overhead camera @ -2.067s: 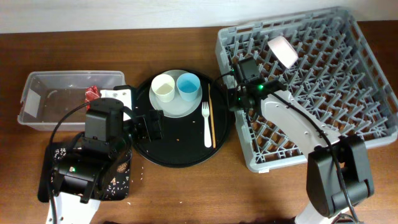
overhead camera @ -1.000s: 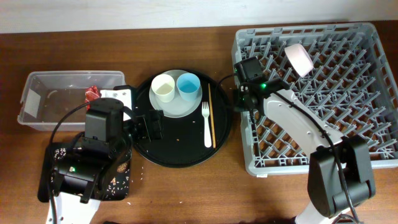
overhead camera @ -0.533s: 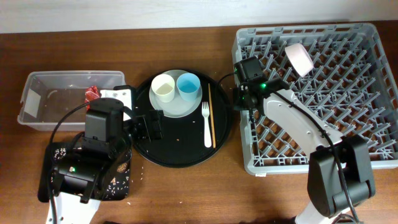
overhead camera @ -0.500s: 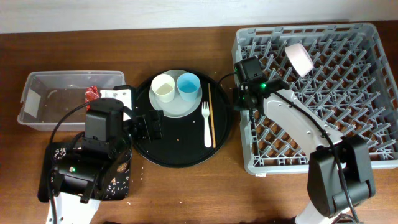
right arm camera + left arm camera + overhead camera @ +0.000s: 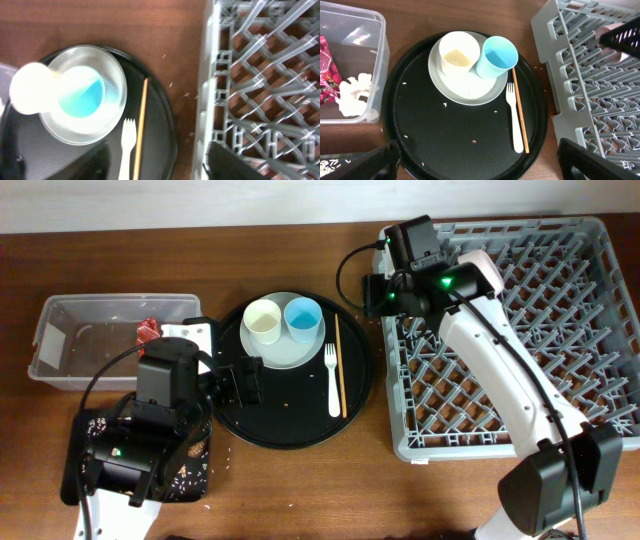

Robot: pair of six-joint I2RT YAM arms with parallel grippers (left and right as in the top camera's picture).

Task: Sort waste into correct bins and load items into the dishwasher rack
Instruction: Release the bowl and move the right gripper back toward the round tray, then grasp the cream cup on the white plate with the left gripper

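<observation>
A cream cup (image 5: 264, 319) and a light blue cup (image 5: 303, 317) stand on the pale plate (image 5: 283, 352) on the round black tray (image 5: 290, 425). To their right lie a white fork (image 5: 332, 380) and a thin wooden stick (image 5: 340, 365). The grey dishwasher rack (image 5: 520, 340) fills the right side, with the white-pinkish bowl (image 5: 488, 268) in it, partly behind my right arm. My right gripper (image 5: 373, 293) hangs open and empty over the rack's left rim (image 5: 210, 100). My left gripper (image 5: 243, 380) stands open over the tray's left part. Red wrapper (image 5: 327, 55) and tissue (image 5: 352, 90) lie in the clear tub (image 5: 60, 360).
A shallow black tray (image 5: 195, 480) with pale specks lies under my left arm at the front left. A strip of bare wooden table (image 5: 378, 395) separates the round tray from the rack. Small crumbs dot the round tray (image 5: 445, 150).
My right gripper has opened, risen and moved toward the back of the table, off the rack's left edge. Before that the rack was pulled straight. The left arm has not moved.
</observation>
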